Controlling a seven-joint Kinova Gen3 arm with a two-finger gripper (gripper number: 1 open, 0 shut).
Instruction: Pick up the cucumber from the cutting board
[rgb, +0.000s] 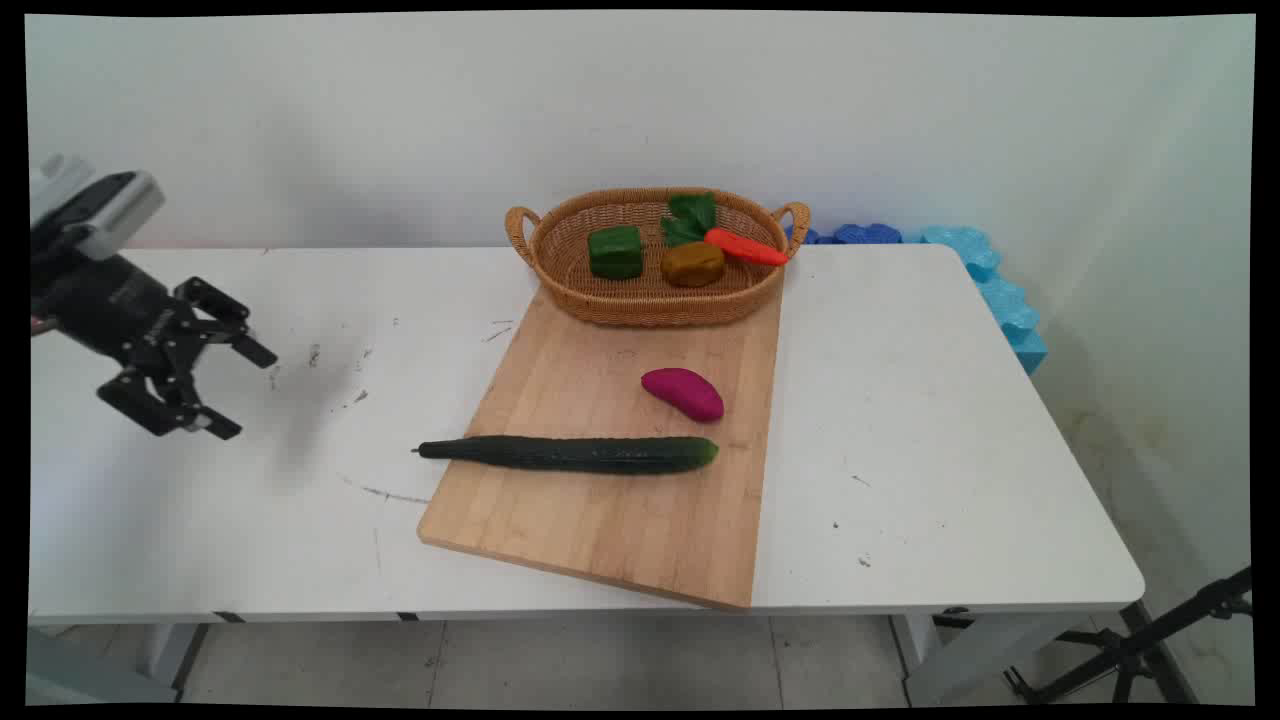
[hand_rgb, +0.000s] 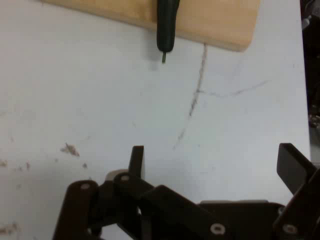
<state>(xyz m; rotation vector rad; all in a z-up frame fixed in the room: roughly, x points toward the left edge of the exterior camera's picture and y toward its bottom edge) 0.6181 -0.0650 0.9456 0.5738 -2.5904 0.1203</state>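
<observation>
While the gripper (rgb: 235, 390) hangs wide open and empty well left of the cutting board (rgb: 610, 500), nothing is grasped: the cucumber (rgb: 570, 453) lies across the board, stem overhanging its left edge. Only the main view shows the basket (rgb: 655, 300) on the board's far end.

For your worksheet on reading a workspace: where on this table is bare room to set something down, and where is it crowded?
Free: the table right of the cutting board, and between board and gripper. Crowded: the basket; the cucumber crosses the board.
</observation>
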